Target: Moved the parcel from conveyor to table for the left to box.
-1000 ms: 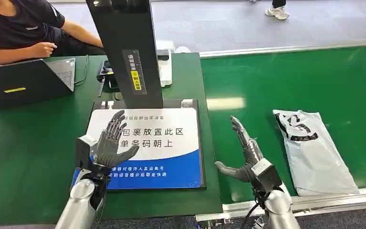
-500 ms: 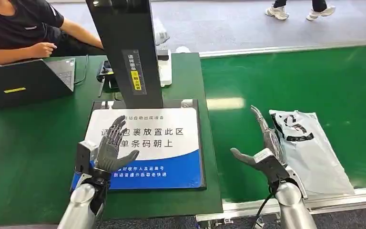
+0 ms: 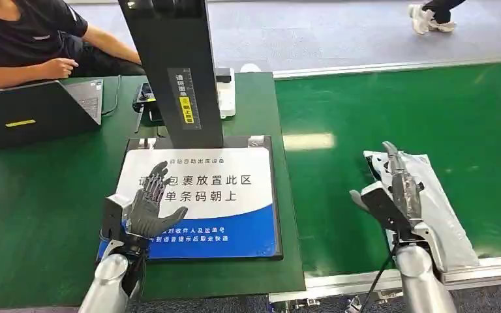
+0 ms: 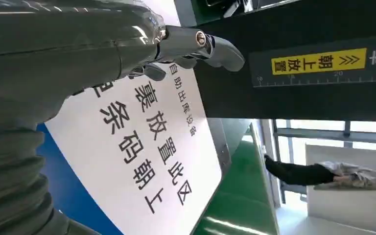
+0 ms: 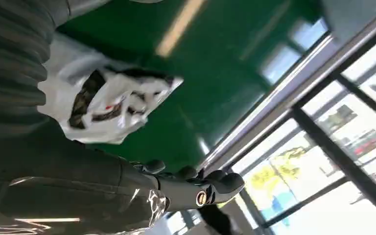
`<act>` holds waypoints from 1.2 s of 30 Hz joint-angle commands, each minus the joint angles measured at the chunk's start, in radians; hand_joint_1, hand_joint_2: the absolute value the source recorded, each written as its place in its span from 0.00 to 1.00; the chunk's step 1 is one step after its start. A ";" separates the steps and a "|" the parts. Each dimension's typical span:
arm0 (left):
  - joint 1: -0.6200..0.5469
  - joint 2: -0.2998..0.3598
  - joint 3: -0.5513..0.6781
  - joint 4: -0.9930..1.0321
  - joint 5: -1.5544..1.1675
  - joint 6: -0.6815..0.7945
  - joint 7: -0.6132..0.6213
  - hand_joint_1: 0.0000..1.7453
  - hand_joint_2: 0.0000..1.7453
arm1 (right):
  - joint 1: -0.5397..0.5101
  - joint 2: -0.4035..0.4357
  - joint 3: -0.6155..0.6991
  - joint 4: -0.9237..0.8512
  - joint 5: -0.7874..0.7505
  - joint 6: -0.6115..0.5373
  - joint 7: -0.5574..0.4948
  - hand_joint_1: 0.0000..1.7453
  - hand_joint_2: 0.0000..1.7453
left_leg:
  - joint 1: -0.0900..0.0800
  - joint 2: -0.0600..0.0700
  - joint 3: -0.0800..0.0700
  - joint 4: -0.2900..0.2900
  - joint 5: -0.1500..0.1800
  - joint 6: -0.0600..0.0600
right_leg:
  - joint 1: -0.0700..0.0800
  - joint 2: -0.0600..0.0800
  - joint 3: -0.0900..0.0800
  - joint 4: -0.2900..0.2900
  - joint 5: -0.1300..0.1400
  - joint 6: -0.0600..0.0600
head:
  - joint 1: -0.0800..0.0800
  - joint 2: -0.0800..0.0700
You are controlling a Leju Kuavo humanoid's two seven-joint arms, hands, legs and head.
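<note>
Left hand (image 3: 149,210) and right hand (image 3: 396,195) raised, fingers apart.

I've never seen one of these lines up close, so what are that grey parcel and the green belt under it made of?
The parcel looks like a thin plastic mailer bag, grey-white with black print: it wrinkles and shines softly. The conveyor belt seems to be smooth rubber or PVC with a slight gloss, since it reflects the ceiling lights. The right hand over the parcel looks like dark grey metal and plastic.
</note>
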 commanded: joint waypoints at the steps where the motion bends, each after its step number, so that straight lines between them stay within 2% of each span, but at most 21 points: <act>1: 0.003 -0.011 0.046 0.026 -0.007 0.009 0.016 0.00 1.00 | -0.173 -0.129 -0.154 0.343 0.200 -0.090 0.159 0.00 1.00 | 0.000 -0.001 0.002 0.000 0.000 0.000 | 0.000 -0.001 0.002 -0.001 0.000 -0.001 | 0.000 0.000; 3: 0.008 -0.009 0.045 0.028 -0.006 0.008 0.022 0.00 1.00 | -0.192 -0.143 -0.167 0.423 0.243 -0.079 0.243 0.00 1.00 | 0.000 0.000 0.003 -0.002 0.000 0.000 | 0.001 0.000 0.004 -0.002 0.001 -0.002 | 0.000 0.000; 5: 0.009 -0.007 0.040 0.040 -0.007 0.012 0.023 0.00 1.00 | -0.204 -0.149 -0.190 0.481 0.233 -0.066 0.282 0.00 1.00 | 0.001 0.000 0.003 -0.001 0.000 0.000 | 0.001 0.000 0.004 -0.002 0.001 -0.002 | 0.000 0.000; 6: -0.012 -0.006 0.032 0.027 -0.008 0.013 -0.017 0.00 1.00 | -0.242 -0.171 -0.186 0.507 0.235 -0.059 0.293 0.00 1.00 | 0.000 -0.001 0.005 -0.002 0.000 -0.001 | 0.001 -0.002 0.005 -0.003 0.001 -0.003 | 0.000 0.000; 8: -0.025 -0.004 0.025 0.004 0.001 0.013 0.013 0.00 1.00 | -0.286 -0.210 -0.155 0.550 0.276 0.012 0.358 0.00 1.00 | 0.000 -0.002 0.002 0.000 0.000 -0.001 | 0.001 -0.002 0.002 0.000 0.000 -0.002 | 0.000 0.000; 19: -0.015 0.000 0.020 -0.001 0.004 0.017 0.019 0.00 1.00 | -0.304 -0.220 -0.141 0.599 0.288 0.025 0.365 0.00 1.00 | 0.000 0.000 0.002 -0.001 0.000 -0.001 | 0.001 0.000 0.001 -0.001 0.000 -0.002 | 0.000 0.000; 20: -0.015 0.004 0.015 0.005 0.005 0.014 0.025 0.00 1.00 | -0.335 -0.256 -0.074 0.725 0.307 0.151 0.454 0.00 1.00 | 0.000 0.001 0.003 -0.001 -0.001 -0.001 | 0.001 0.000 0.002 -0.001 0.000 -0.002 | 0.000 0.000; 21: -0.019 0.014 -0.001 0.022 0.017 0.021 0.022 0.00 1.00 | -0.329 -0.269 -0.058 0.794 0.259 0.403 0.393 0.00 1.00 | 0.000 0.000 0.003 -0.001 -0.001 -0.001 | 0.001 0.000 0.002 -0.001 0.000 -0.003 | 0.000 0.000; 22: -0.022 0.015 -0.004 0.032 0.022 0.024 0.019 0.00 1.00 | -0.331 -0.270 -0.051 0.840 0.257 0.364 0.370 0.00 1.00 | 0.000 0.000 0.004 -0.002 -0.001 -0.001 | 0.001 0.000 0.003 -0.001 0.000 -0.003 | 0.000 0.000; 26: -0.020 0.029 -0.018 0.045 0.040 0.042 0.004 0.00 1.00 | -0.357 -0.275 -0.006 0.964 0.194 0.376 0.176 0.00 1.00 | 0.002 -0.003 0.006 -0.004 0.001 -0.001 | 0.002 -0.003 0.006 -0.005 0.001 -0.003 | 0.000 0.000; 32: -0.016 0.030 -0.020 0.039 0.042 0.044 0.003 0.00 1.00 | -0.362 -0.275 0.003 0.956 0.188 0.383 0.178 0.00 1.00 | 0.001 -0.001 0.002 -0.001 0.000 0.000 | 0.001 -0.001 0.002 -0.001 0.000 -0.001 | 0.000 0.000; 33: -0.019 0.031 -0.021 0.044 0.050 0.042 -0.003 0.00 1.00 | -0.315 -0.276 0.025 0.912 0.098 0.513 -0.020 0.00 1.00 | 0.001 0.000 0.003 -0.002 0.000 -0.001 | 0.001 0.000 0.002 -0.002 0.000 -0.002 | 0.000 0.000; 36: -0.023 0.029 -0.020 0.050 0.051 0.042 -0.005 0.00 1.00 | -0.293 -0.271 0.037 0.908 0.077 0.501 -0.038 0.00 1.00 | 0.002 -0.001 0.002 -0.001 0.000 0.000 | 0.002 -0.002 0.002 -0.002 0.000 -0.001 | 0.000 0.000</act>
